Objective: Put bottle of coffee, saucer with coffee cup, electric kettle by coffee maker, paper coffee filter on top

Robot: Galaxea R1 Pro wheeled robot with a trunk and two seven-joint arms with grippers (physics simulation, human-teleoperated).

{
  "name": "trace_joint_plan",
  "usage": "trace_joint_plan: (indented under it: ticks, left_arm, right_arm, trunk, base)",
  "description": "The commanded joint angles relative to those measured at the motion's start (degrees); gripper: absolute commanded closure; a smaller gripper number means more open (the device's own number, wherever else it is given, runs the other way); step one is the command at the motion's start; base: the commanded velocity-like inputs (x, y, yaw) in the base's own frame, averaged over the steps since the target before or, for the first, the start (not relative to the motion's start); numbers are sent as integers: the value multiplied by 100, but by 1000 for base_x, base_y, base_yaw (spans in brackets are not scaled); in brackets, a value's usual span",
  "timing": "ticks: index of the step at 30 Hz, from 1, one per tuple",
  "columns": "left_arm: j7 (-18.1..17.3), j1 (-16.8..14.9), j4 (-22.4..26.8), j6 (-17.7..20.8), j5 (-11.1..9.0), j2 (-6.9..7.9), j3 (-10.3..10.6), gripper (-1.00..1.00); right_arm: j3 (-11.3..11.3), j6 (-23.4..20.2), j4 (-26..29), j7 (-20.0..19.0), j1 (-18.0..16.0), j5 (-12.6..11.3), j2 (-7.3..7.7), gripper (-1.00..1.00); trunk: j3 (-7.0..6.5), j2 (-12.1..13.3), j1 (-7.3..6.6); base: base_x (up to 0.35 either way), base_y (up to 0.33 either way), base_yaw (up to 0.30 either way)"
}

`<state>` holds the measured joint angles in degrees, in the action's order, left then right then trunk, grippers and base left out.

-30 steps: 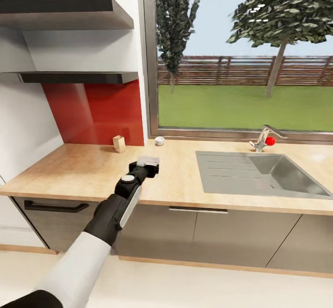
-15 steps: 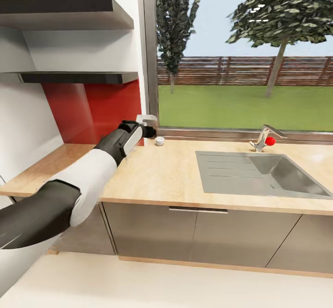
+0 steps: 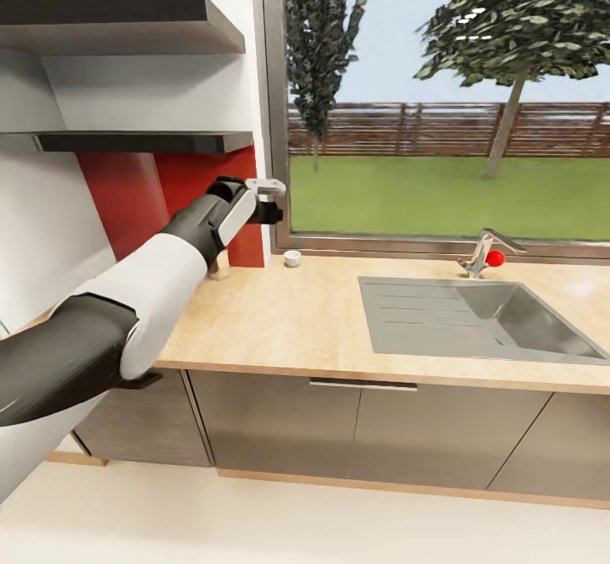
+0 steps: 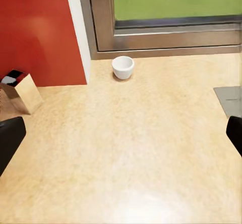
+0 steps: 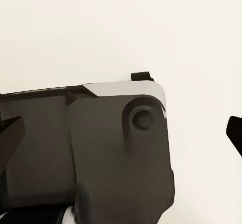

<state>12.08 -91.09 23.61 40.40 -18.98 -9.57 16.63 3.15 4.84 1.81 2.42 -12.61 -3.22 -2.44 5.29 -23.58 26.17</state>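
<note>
- Far left: two dark wall shelves (image 3: 127, 26) sitting above a red backsplash (image 3: 127, 200); nothing visible on their tops from the head view.
- Left arm (image 3: 127, 310) is reaching up and fwd across the wood countertop (image 3: 296, 318), w/ the left gripper (image 3: 273, 200) hanging in the air in front of the backsplash edge, just by the window frame.
- Left gripper is standing wide open, holding nothing: in the left wrist view its two dark fingertips (image 4: 10, 141) are sitting at opposite edges w/ bare counter between them.
- Small tan box w/ dark top (image 4: 20, 90) is resting on the counter against the backsplash; in the head view it's mostly hidden behind the forearm. Can't tell what it is.
- Coffee cup (image 3: 292, 258), small & white, is sitting upright on the counter at the back, touching nothing, just below the window sill, right of the backsplash; also seen at (image 4: 122, 67). It's beneath and slightly right of the left gripper, well apart from it.
- Centre/right: steel sink (image 3: 474, 318) w/ drainboard is sitting in the counter; faucet (image 3: 483, 252) w/ a red knob behind it.
- Window (image 3: 440, 98) is showing grass, fence, trees.
- Grey cabinet fronts (image 3: 364, 428) are running under the counter.
- Right gripper (image 5: 121, 133): dark fingertips are showing at both edges of the right wrist view, so spread wide, nothing between them; it's pointing at a dark & grey part of the robot over a pale floor.
</note>
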Motion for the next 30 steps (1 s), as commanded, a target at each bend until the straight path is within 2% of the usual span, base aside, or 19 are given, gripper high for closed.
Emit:
trace_joint_plan:
  ticks: [1,5,9,15,23,30]
  left_arm:
    - [44,10,109,63,-49,19,44,-100]
    - [50,77,485,140,5,37,78,-100]
    - [49,88,615,152,14,43,84,-100]
    - [57,92,671,127,21,77,86,-100]
    - [49,116,663,132,13,78,76,-100]
    - [70,294,664,109,17,78,86,-100]
  right_arm:
    - [29,26,-5,4,-5,-34,-2,-100]
    - [35,26,0,4,-5,-30,23,-100]
    - [36,18,1,7,-5,-30,53,-100]
    - [21,3,-12,22,-5,-14,227,-100]
    - [3,-9,-31,23,827,10,261,-100]
    - [1,-26,-28,1,941,16,223,-100]
  trunk:
    - [13,-12,3]
    - [13,-12,3]
    - [13,-12,3]
    - [25,-12,3]
    - [40,-12,3]
    - [40,-12,3]
  base:
    - [0,0,0]
    - [0,0,0]
    - [0,0,0]
    - [216,0,0]
    - [333,0,0]
    - [337,0,0]
